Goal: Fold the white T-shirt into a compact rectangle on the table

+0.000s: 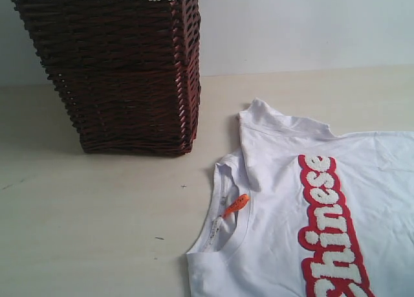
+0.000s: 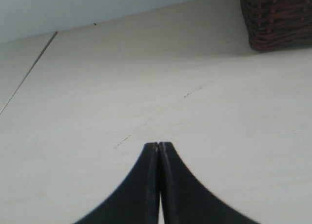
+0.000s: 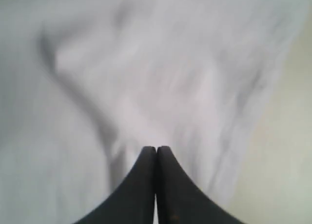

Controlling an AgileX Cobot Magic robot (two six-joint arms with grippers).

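Shirt: you have the white cotton short-sleeved T-shirt (image 1: 278, 232) lying lettering-up on the broad pale cream table (image 1: 97, 213), near the brown wicker basket (image 1: 123, 70).
Done: one sleeve looks turned in over the chest, and there is no rectangle yet.
Remaining: by your view, nearly every fold.
Left gripper (image 2: 159, 145): jaws pressed together, empty, over bare table.
Right gripper (image 3: 156, 148): jaws pressed together over blurred white cloth, none visibly pinched.

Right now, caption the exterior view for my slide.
White T-shirt with red-outlined "Chinese" lettering lies on the table near a brown wicker basket.
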